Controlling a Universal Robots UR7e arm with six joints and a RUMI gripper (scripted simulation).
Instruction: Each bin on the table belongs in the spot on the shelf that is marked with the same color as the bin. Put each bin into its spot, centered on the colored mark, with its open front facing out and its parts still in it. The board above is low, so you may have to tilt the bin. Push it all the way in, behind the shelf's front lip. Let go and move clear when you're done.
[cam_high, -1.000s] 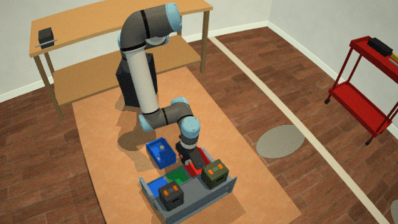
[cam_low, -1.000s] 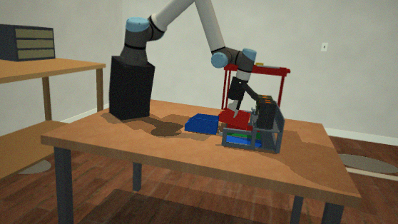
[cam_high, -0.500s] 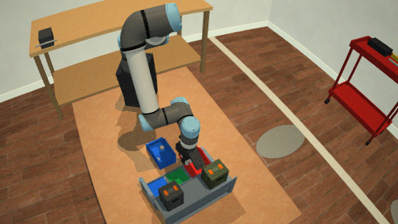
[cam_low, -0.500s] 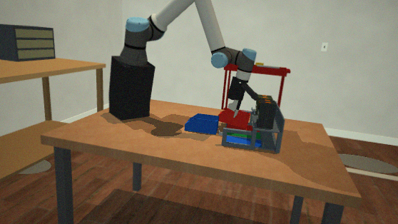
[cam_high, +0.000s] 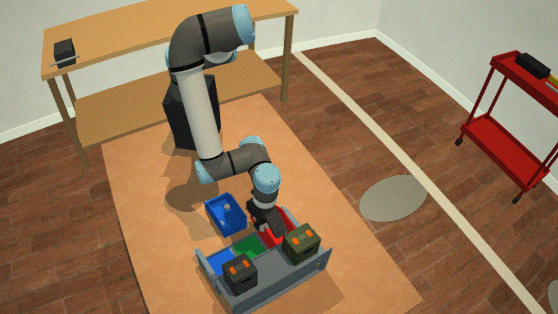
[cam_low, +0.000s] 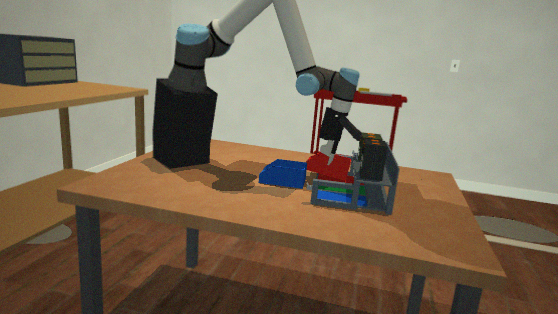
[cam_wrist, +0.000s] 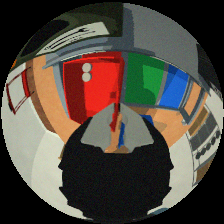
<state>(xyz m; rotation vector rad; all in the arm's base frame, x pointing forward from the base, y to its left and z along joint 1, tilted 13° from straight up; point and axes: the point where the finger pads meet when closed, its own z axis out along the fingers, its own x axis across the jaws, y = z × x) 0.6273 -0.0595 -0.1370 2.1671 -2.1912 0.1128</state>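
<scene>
The red bin sits tilted at the right end of the grey shelf, partly under its top board; it also shows in the side view. In the wrist view the red bin holds two pale parts. My gripper is shut on the red bin's thin wall, which runs between the fingers. The green mark and the blue mark lie bare to its side. The blue bin stands on the table behind the shelf, with a pale part in it.
An olive box and a dark grey box stand on the shelf's top board. The arm's black pedestal is at the table's back. A red cart stands off the table, far right.
</scene>
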